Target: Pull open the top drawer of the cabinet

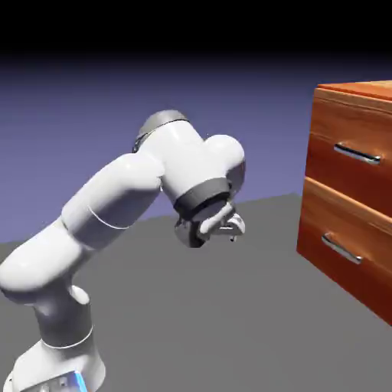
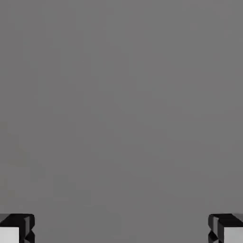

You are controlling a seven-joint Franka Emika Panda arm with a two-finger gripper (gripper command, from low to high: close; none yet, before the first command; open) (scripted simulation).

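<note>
The cabinet [image 1: 348,199] stands at the right of the exterior view, reddish-brown wood grain with lighter orange edges. Its top drawer [image 1: 348,157] sits flush in the front, with a horizontal silver bar handle [image 1: 357,154]. The lower drawer [image 1: 341,245] below it has its own silver handle [image 1: 341,249]. My gripper [image 1: 230,227] hangs well left of the cabinet, pointing down at the table. In the hand view my gripper [image 2: 121,232] stands open, its two fingertips [image 2: 16,230] far apart at the bottom corners with only grey table between them.
A grey table [image 1: 230,321] spreads under the arm and up to the cabinet's foot. The white arm [image 1: 115,207] rises from the lower left of the exterior view.
</note>
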